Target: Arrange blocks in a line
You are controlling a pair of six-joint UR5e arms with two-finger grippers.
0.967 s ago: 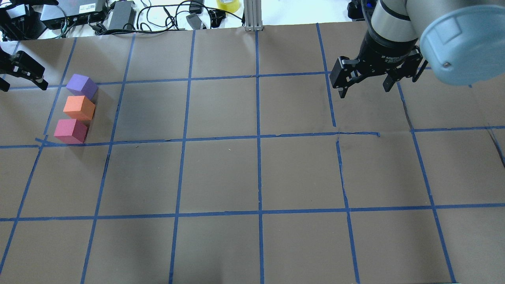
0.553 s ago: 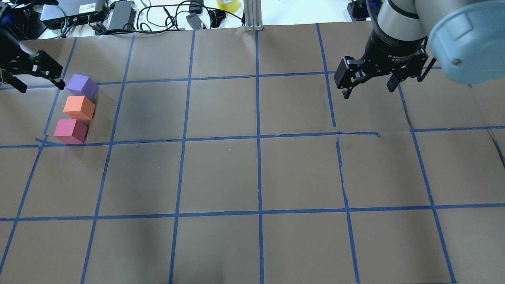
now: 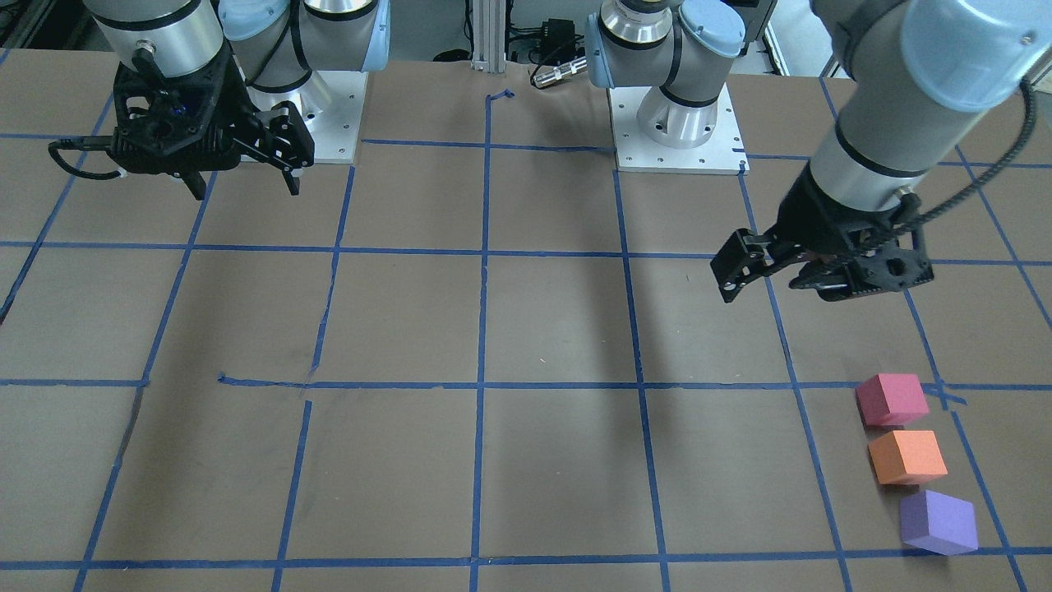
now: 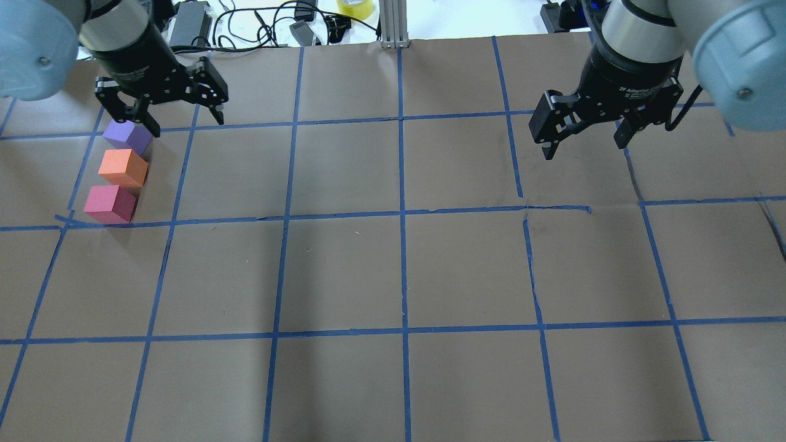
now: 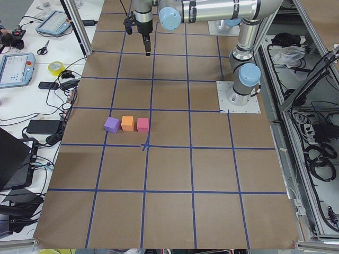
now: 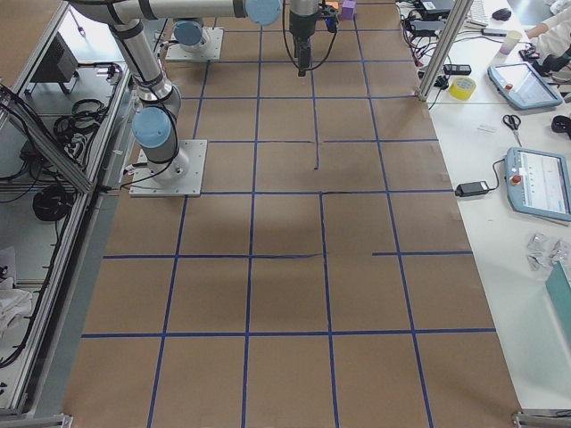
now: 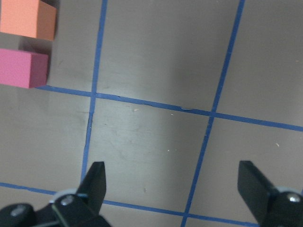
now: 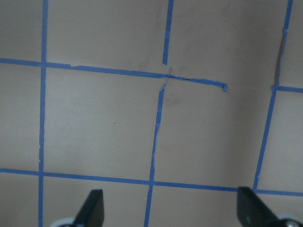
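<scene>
Orange block (image 7: 26, 19) lies outside left claw (image 7: 173, 176).

The bench (image 4: 344, 270) wore matte brown paper, ruled into large squares by bright blue tape lines (image 4: 401, 184), a few of them crooked or broken near the middle. Toward its left edge stood three plain, unpatterned cubes: the purple block (image 4: 127, 136), the orange block (image 4: 123, 167) and the pinkish-red block (image 4: 110, 204). The left gripper (image 4: 184, 124) and the right gripper (image 4: 583, 147) were both black, the right one carrying small white lettering on its body. The left arm (image 4: 116, 27) and the right arm (image 4: 638, 27) were silver-grey with pale blue joint caps (image 4: 740, 61). Past the far edge, on a white surface, lay black cables (image 4: 245, 44) and a yellow tape roll (image 4: 355, 7).
</scene>
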